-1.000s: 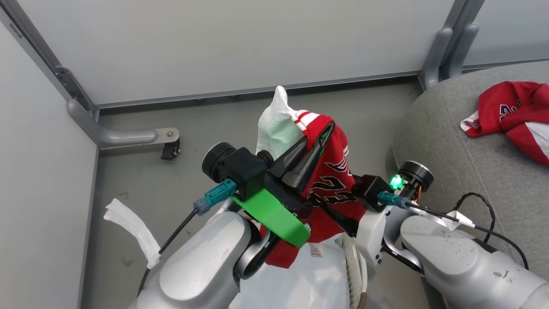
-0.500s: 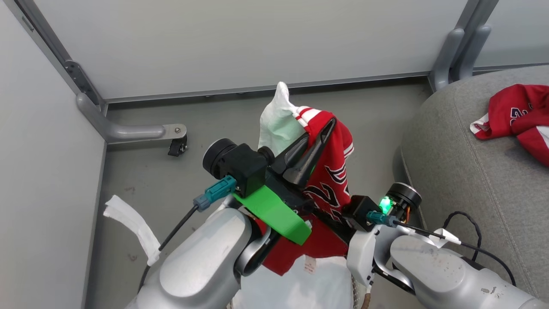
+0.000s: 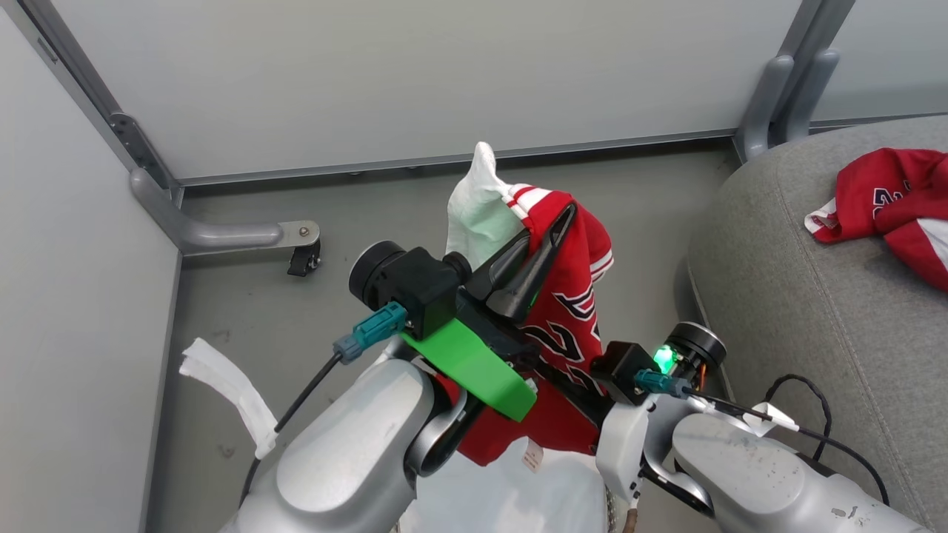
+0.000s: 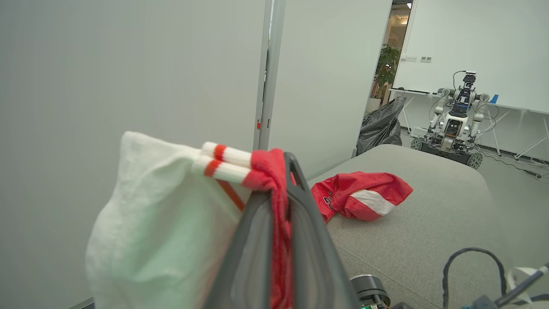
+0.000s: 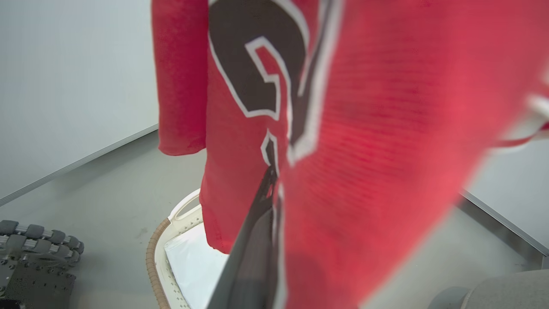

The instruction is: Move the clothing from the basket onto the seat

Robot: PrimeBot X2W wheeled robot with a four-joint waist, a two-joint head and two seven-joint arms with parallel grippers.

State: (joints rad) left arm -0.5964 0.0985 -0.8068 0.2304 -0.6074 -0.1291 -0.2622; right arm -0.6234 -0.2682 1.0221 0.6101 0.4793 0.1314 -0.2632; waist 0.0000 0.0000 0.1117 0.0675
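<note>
You have the jersey (image 3: 570,326) hanging lengthwise above the basket (image 5: 156,253), left gripper (image 3: 549,222) with jaws clamped on its top, right gripper (image 5: 270,171) pinching it lower down; the seat (image 3: 778,281) lies to the right

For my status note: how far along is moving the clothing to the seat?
Done: one red garment lies on the seat. In hand: left gripper and right gripper are shut on the jersey, lifted above the basket. Left: lay the jersey on the seat.
</note>
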